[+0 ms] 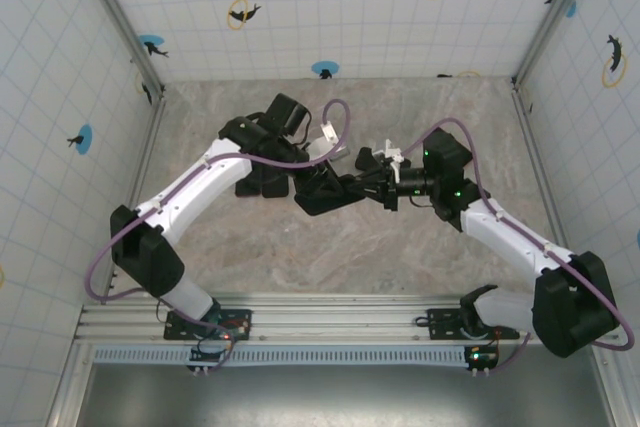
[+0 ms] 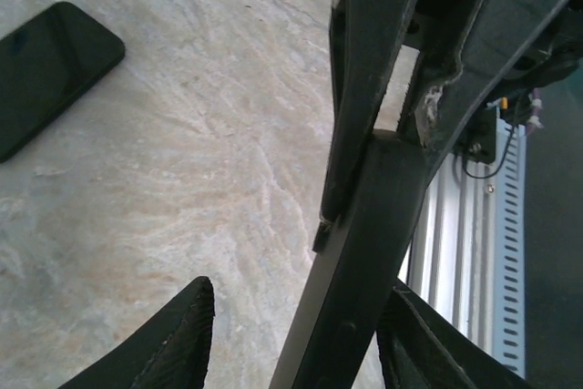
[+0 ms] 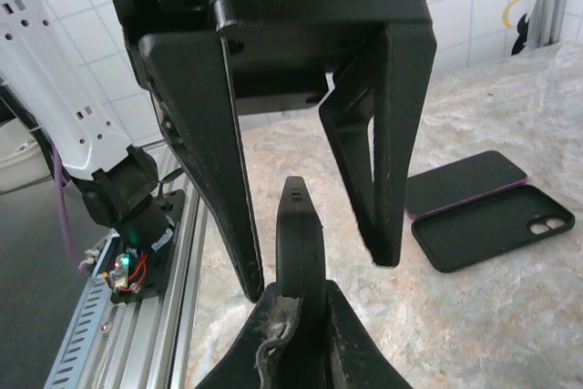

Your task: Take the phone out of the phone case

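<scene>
Black phone case [image 3: 299,225] edge-up | right tool [image 3: 301,302] clamped on it | left tool [image 3: 321,272] apart, straddling it

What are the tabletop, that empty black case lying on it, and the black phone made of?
The tabletop looks like marble-patterned stone or laminate, beige-grey veins with slight sheen; which one is unclear. The empty case seems matte rubbery plastic, perhaps silicone: dull black, no glare, moulded camera cutout. The phone shows a glossy, glass-like face with soft reflections.
</scene>
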Controlling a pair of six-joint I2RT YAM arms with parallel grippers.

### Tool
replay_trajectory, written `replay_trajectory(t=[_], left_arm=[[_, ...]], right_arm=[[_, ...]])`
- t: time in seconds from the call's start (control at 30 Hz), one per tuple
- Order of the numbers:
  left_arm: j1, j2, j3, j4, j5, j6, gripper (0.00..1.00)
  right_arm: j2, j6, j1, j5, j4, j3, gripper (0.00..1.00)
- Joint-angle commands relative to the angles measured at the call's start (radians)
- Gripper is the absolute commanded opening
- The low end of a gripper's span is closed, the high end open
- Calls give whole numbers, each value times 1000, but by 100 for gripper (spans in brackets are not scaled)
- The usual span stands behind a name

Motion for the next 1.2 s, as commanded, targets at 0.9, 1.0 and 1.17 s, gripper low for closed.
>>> replay_trajectory(t=[0.9,1.0,1.17], left_arm=[[-20,52,105,-103,121,85,0],[-20,51,105,-106,136,84,0],[-20,48,106,-93,137,65,0]], right_arm=[[-10,-82,-12,-93,4,71,0],[0,-83,-12,-96,15,75,0],[12,-89,-20,-88,36,73,13]])
